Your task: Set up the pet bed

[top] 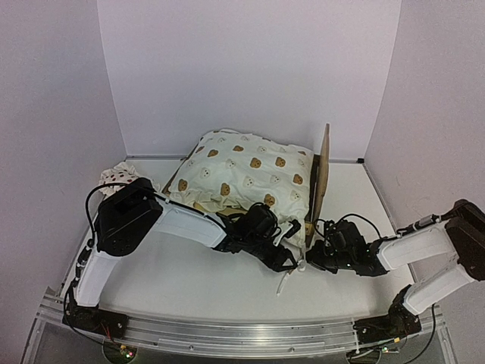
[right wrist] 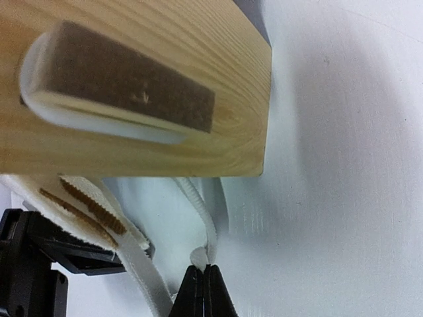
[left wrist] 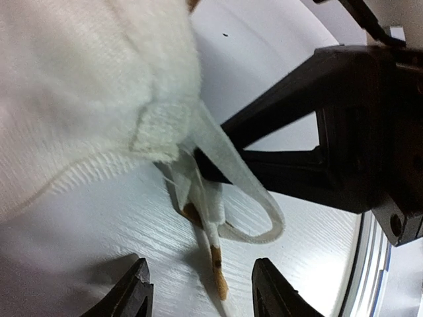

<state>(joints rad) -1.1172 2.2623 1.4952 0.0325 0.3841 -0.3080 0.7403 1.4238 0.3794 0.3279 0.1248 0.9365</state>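
Right gripper [right wrist: 203,284], arm stretched low, pinches a white tie [right wrist: 198,205]; left gripper [left wrist: 201,294] parted.

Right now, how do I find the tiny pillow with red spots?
Start at the big cream bear-print cushion in the middle. Look left of it, behind the left arm's black elbow. The little pillow there is white with red spots, not brown bears.
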